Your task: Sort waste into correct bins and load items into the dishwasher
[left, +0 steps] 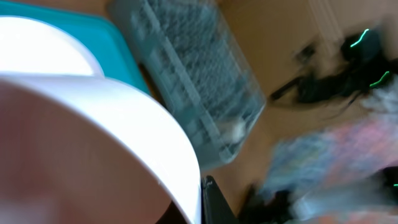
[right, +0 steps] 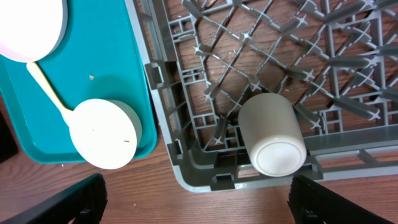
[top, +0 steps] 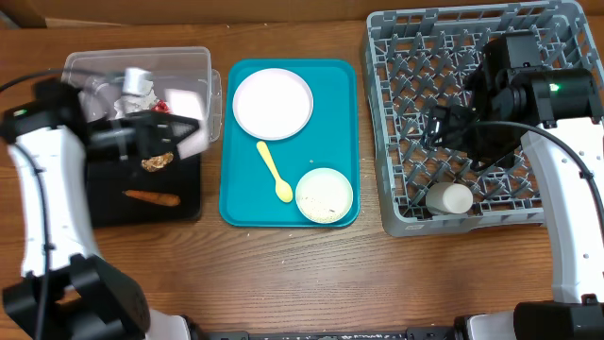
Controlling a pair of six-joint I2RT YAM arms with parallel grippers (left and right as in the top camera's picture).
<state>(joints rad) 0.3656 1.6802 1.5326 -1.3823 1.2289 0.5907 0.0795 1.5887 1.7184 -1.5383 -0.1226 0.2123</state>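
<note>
Overhead, cup (top: 450, 198) sits in rack (top: 379, 123); plate (top: 273, 103), spoon (top: 276, 172), bowl (top: 324, 195) wait on teal tray (top: 232, 142). Left fingers (left: 213, 204) clamp a second bowl (left: 112, 137); right fingers (right: 348, 202) spread, empty.

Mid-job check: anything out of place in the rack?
No: the white cup stands upside down among the pegs, in the grey rack corner nearest the teal tray, not standing upright or tipped on its side.

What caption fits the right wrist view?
White cup standing upside down in the grey dish rack; teal tray with bowl and spoon beside it.
</note>
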